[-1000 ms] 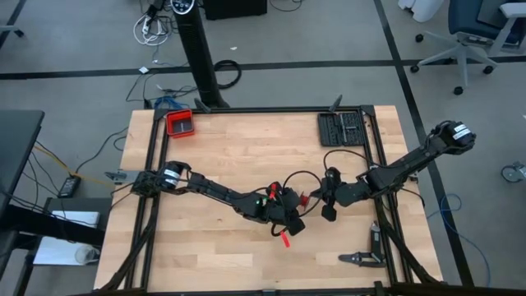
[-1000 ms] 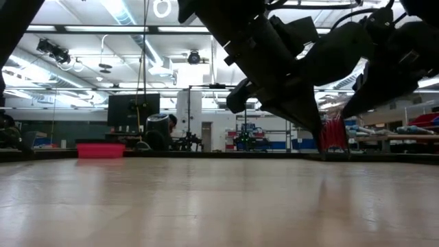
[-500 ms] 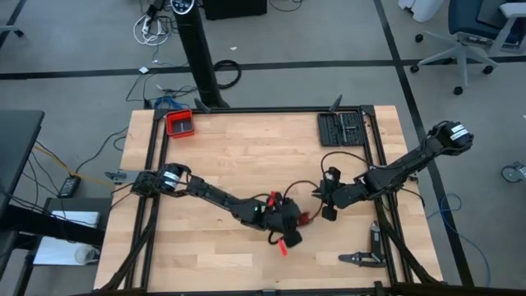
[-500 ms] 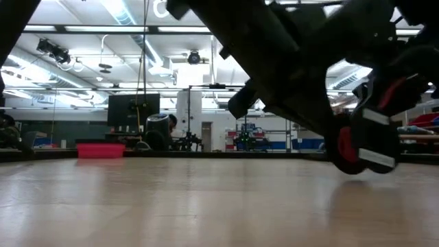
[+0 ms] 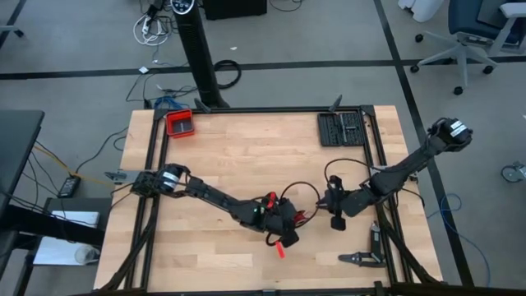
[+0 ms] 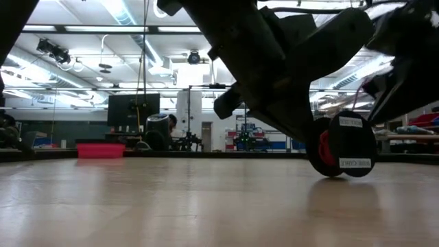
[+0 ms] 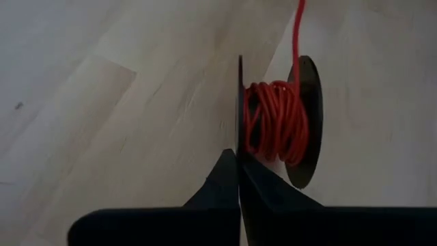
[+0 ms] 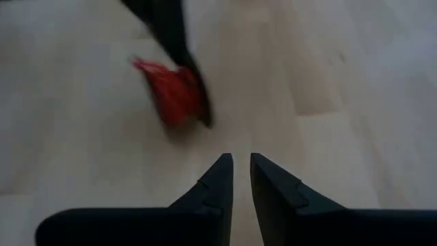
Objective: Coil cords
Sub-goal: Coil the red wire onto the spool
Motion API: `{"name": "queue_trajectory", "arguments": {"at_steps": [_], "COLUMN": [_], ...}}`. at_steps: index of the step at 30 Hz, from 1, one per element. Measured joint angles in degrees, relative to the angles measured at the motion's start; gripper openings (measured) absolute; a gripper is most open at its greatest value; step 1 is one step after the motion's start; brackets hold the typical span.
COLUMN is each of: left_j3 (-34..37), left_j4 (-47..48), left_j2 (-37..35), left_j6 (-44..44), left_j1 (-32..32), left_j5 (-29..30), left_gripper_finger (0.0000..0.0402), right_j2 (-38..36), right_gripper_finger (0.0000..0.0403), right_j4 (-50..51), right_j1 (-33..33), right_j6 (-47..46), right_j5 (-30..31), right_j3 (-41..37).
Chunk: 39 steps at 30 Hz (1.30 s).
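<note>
**A:** Where's the red cord (image 7: pixel 276 123) sitting right now?

**B:** Wound on a small black spool (image 7: pixel 306 116) standing on edge, toward the desk's (image 5: pixel 238 156) near edge, right of middle. My left gripper (image 7: pixel 237 179) is pinched tight on 1 flange. My right gripper (image 8: pixel 237 179) hangs just beside it, nearly closed, empty.

**A:** Handling?

**B:** I'd guess light, thin and springy, so loops slip off. Better to hold the flange. The free tail runs out of view, and the right wrist view only shows a red smear.
</note>
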<state>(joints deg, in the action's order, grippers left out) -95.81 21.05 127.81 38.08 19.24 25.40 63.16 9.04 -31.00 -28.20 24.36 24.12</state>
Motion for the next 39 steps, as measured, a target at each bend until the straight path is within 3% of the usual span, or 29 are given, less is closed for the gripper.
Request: {"name": "queue_trajectory", "arguments": {"at_steps": [9,20,32,39], "left_j3": [0.0,0.0,0.0,0.0], "left_j4": [-0.2,-0.5,-0.6,-0.9], "left_j2": [0.0,0.0,0.0,0.0], "left_j6": [0.0,0.1,1.3,1.2], "left_j1": [0.0,0.0,0.0,0.0], "left_j5": [0.4,0.5,0.6,0.6], "left_gripper_finger": [0.0000,0.0000,0.0000,0.0000], "right_j2": [-0.8,-0.5,-0.2,4.3], "right_gripper_finger": [0.0056,0.0089,0.0089,0.0086], "right_j4": [-12.0,-13.3,-15.0,-17.3], "right_j1": [-3.8,-3.7,-3.7,-3.7], "right_j6": [7.1,9.6,12.8,13.0], "right_j5": [1.5,1.4,0.2,1.6], "right_j3": [0.0,0.0,0.0,0.0]}}
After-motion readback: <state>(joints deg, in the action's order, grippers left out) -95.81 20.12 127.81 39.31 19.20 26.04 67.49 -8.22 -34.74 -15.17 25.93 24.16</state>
